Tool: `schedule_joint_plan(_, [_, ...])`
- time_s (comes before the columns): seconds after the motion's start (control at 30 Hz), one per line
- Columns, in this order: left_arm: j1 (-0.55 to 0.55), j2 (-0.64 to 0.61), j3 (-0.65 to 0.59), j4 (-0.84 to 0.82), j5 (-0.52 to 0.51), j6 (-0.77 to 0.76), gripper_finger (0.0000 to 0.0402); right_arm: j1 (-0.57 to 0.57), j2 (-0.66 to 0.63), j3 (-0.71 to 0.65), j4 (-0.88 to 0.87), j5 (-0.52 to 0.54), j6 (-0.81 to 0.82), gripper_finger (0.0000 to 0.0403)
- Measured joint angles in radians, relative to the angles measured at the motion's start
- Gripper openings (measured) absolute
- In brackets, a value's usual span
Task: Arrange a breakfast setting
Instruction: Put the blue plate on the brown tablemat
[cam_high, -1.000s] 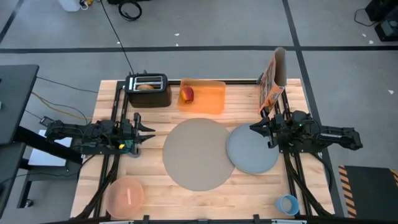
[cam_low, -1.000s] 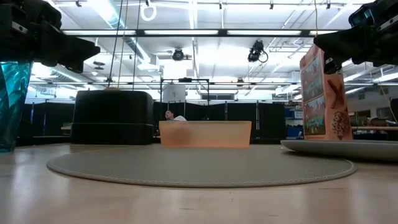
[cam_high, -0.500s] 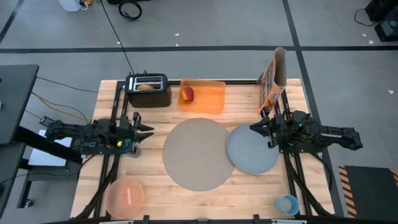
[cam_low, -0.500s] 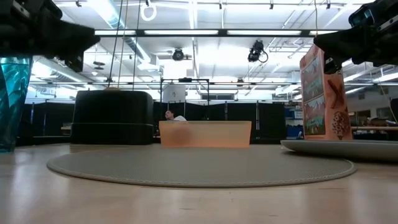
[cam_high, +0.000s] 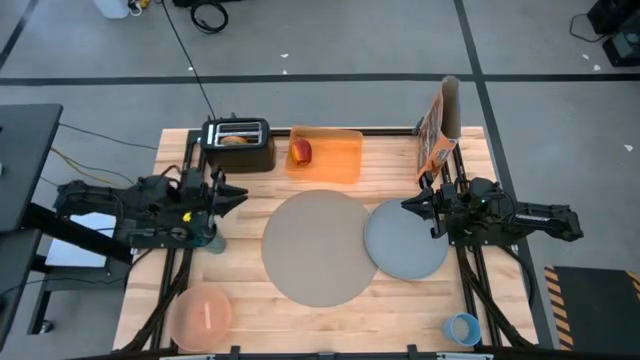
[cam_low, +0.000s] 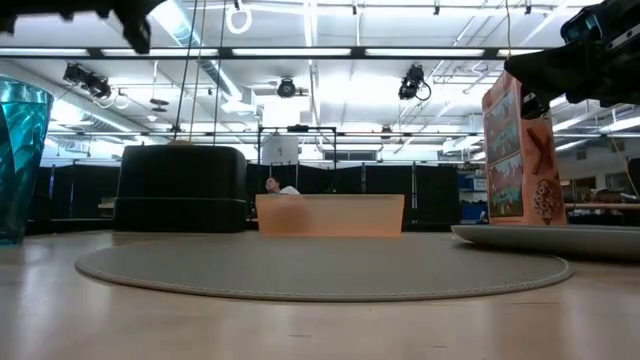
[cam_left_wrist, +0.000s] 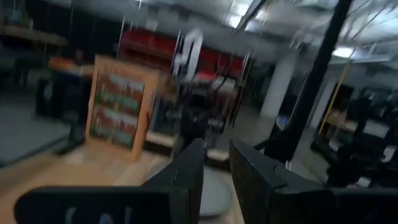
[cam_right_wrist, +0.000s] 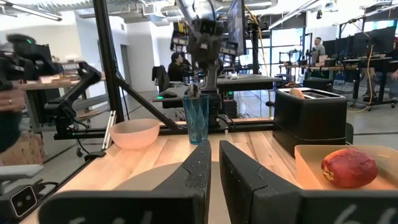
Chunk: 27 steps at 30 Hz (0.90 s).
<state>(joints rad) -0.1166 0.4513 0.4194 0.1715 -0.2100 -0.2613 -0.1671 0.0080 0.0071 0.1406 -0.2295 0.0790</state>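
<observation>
We start with the taupe mat (cam_high: 318, 247), which lies bare in the middle of the table. The grey plate (cam_high: 405, 240) overlaps its right edge and has nothing on it. The rest of the setting is scattered. The pink bowl (cam_high: 203, 315) is at the near left corner, and the pale streak inside it may be the spoon, though we cannot be sure from above. The blue cup (cam_high: 462, 327) is at the near right corner. The apple (cam_high: 301, 151) is in the orange tray (cam_high: 340, 160), and the bagel (cam_high: 236, 140) sits in a slot of the black toaster (cam_high: 238, 152).

Over the last second the left gripper (cam_high: 232, 195) has lifted and drawn back toward the toaster side. In the low view it has climbed almost out of the top of the picture, leaving the teal glass (cam_low: 22, 160) standing alone left of the mat. Its jaws are a small gap apart and hold nothing. We judge it is heading for a new pick-up, and that nothing is yet set in place.

The right gripper (cam_high: 408, 205) hovers over the plate's far edge beside the cereal box (cam_high: 440, 125), with its jaws nearly together and empty.

The left wrist view is smeared by motion. The low view cuts off the bowl and cup.
</observation>
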Motion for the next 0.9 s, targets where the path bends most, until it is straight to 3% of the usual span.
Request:
schedule_joint_plan(0.13, [-0.02,0.18,0.171,-0.15,0.0,-0.042,0.0084,0.0,0.0,0.0,0.0,0.0,0.0,0.0041])
schedule_joint_plan(0.37, [-0.119,0.479,0.299,-0.15,0.0,0.044,0.0084,0.0,0.0,0.0,0.0,0.0,0.0,0.0041])
schedule_joint_plan(0.6, [-0.168,0.751,0.311,0.086,0.002,0.245,0.0084,0.0,0.0,0.0,0.0,0.0,0.0,0.0041])
schedule_joint_plan(0.8, [-0.13,0.958,0.313,0.344,0.001,0.343,0.0084,0.0,0.0,0.0,0.0,0.0,0.0,0.0041])
schedule_joint_plan(0.9, [-0.088,1.044,0.348,0.384,0.032,0.345,0.0084,0.0,0.0,0.0,0.0,0.0,0.0,0.0041])
